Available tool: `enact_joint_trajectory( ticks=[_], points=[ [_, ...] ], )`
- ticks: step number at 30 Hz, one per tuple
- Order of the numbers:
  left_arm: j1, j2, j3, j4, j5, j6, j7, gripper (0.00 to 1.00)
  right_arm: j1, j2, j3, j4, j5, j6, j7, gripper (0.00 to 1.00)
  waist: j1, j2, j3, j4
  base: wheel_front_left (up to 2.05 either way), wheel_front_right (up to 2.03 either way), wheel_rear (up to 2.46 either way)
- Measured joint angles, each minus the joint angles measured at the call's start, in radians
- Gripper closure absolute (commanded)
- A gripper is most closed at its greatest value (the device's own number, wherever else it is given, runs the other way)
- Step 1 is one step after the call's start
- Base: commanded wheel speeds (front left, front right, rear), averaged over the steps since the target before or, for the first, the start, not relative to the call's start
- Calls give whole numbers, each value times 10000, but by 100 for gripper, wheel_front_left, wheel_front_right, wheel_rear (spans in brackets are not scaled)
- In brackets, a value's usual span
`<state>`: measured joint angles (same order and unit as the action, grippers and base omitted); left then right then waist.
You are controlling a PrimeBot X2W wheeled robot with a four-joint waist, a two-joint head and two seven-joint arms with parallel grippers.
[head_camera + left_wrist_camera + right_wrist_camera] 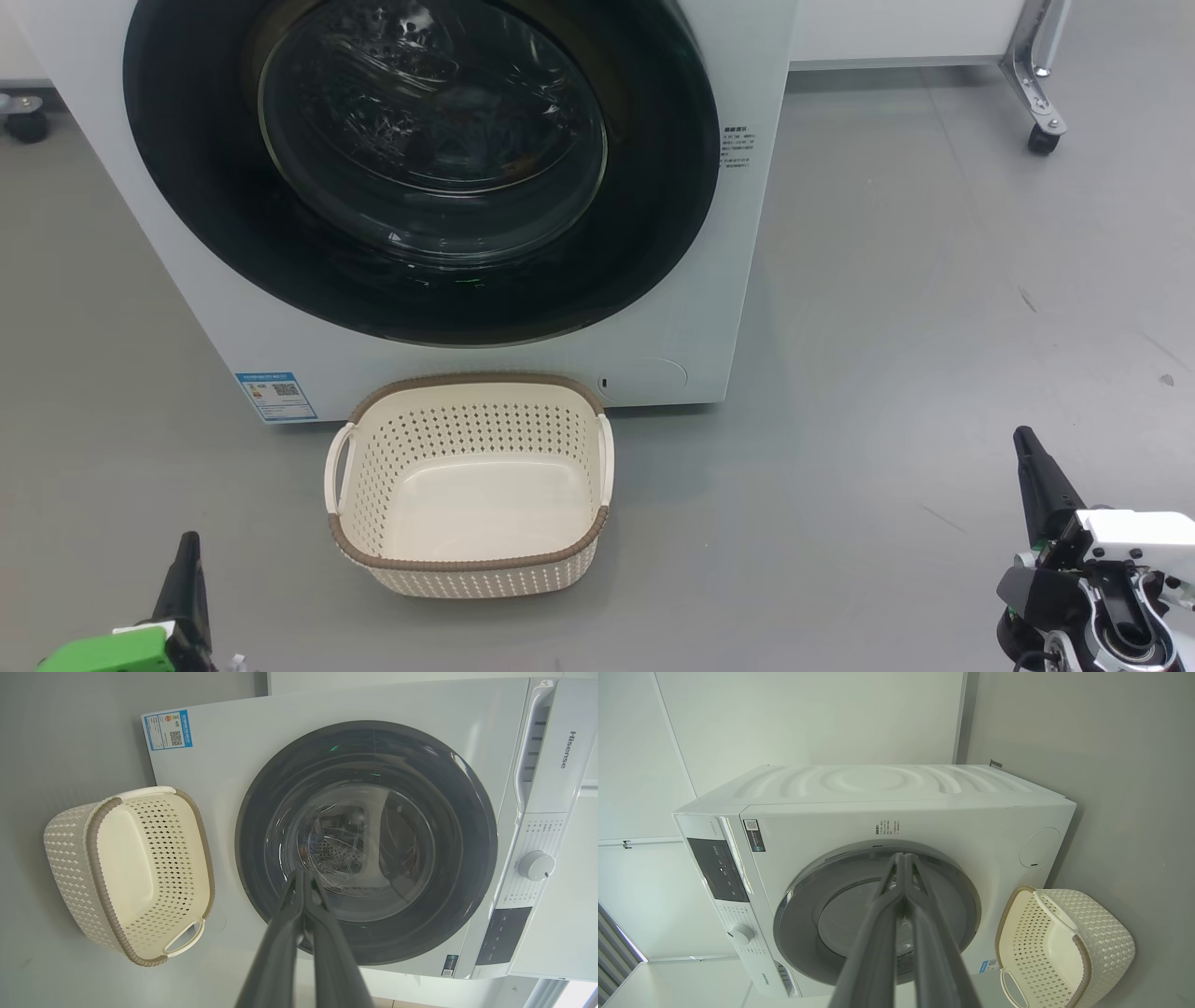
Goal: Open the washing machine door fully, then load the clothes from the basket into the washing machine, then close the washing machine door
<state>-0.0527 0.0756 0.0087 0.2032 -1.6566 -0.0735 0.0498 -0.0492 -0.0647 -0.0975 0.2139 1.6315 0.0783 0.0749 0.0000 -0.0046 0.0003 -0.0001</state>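
Note:
The washing machine (691,317) is a white front-loader standing on the grey floor. Its door (420,168), a glossy black disc with a glass bowl centre, lies flush against the front and is closed. The cream basket (471,383) with a brown rim sits on the floor right before the machine, and its inside is bare. The clothes are out of view. My left gripper (189,551) is shut and empty at the lower left, short of the basket. My right gripper (1027,443) is shut and empty, well right of the basket. The left wrist view has the left gripper (303,875) pointing at the door (366,844), beside the basket (93,858).
A metal leg on a caster (1036,84) stands at the back right, and another caster (26,121) at the back left. Open grey floor (887,327) stretches right of the machine. The control panel's knob (536,865) is in the left wrist view.

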Motion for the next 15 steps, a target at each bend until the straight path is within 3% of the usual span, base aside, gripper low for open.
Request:
enact_joint_trajectory(
  ticks=[15],
  points=[
    [-7, 0, 4, 15, 0, -25, 23, 100, -1, 2, -4, 4, 0, 0, 0, 100, 0, 0, -1, 0, 0, 0, 0]
  ],
)
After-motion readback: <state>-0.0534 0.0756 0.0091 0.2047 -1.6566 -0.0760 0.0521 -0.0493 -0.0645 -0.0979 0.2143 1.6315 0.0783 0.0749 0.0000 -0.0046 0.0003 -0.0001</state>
